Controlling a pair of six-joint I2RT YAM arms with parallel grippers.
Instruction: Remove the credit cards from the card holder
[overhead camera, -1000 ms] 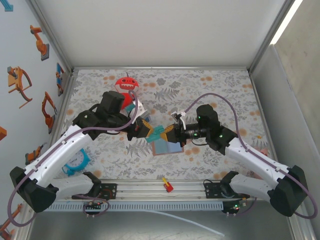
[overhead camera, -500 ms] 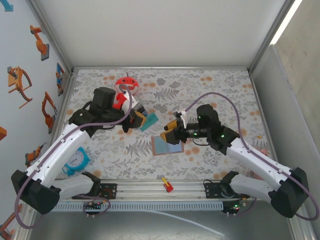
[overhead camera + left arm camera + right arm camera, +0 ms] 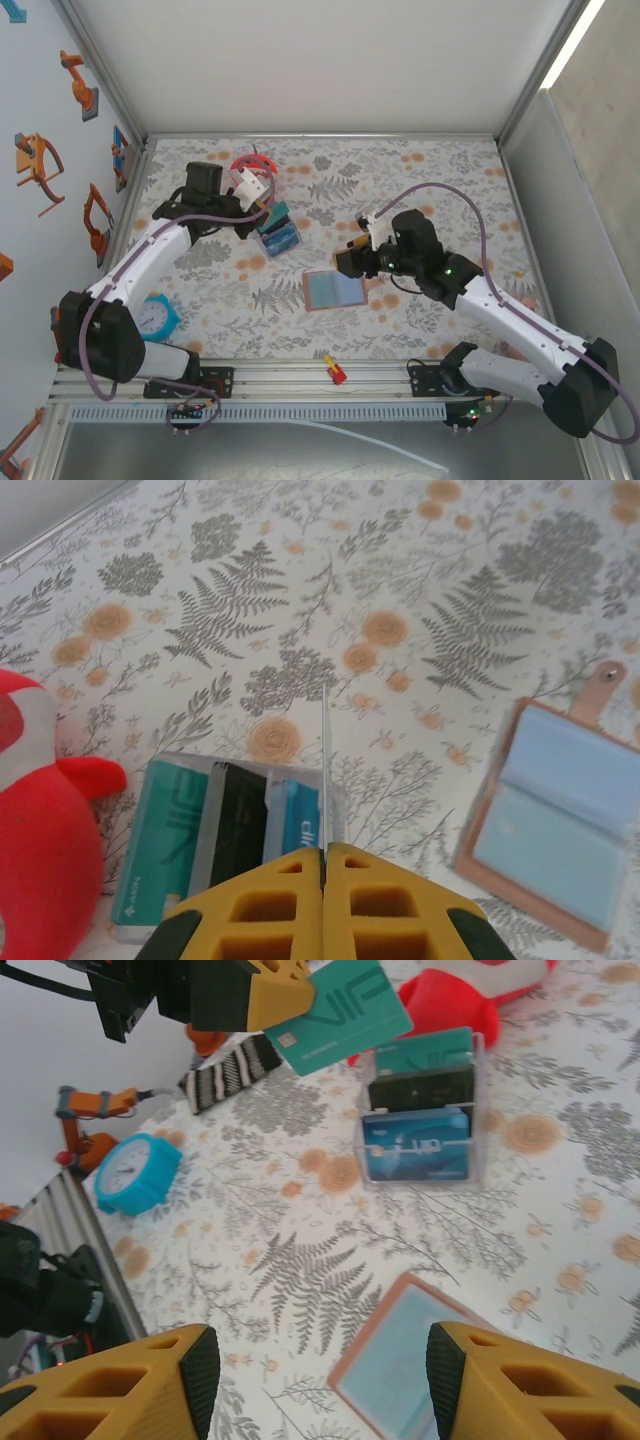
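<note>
Top view: I see card holder [image 3: 335, 290] lying open, pale blue inside up, on floral table [image 3: 430, 190], centre-front. Right gripper [image 3: 349, 262] just behind its right edge, fingers apart, empty. Left gripper [image 3: 264, 220] at clear tray [image 3: 279, 237], near red plush toy [image 3: 251, 166].

Left wrist: yellow fingers [image 3: 400, 905] pinched together on teal card [image 3: 326, 770], seen edge-on above tray of cards. Card holder off right.

Right wrist: fingers spread wide, card holder low between them. Beyond, left gripper clamps teal card above tray.

Bare mat [image 3: 430, 170] surrounds the card holder [image 3: 335, 290]; the card tray [image 3: 278, 235] and red plush [image 3: 35, 850] crowd the far left, a clock [image 3: 155, 318] the near left.
</note>
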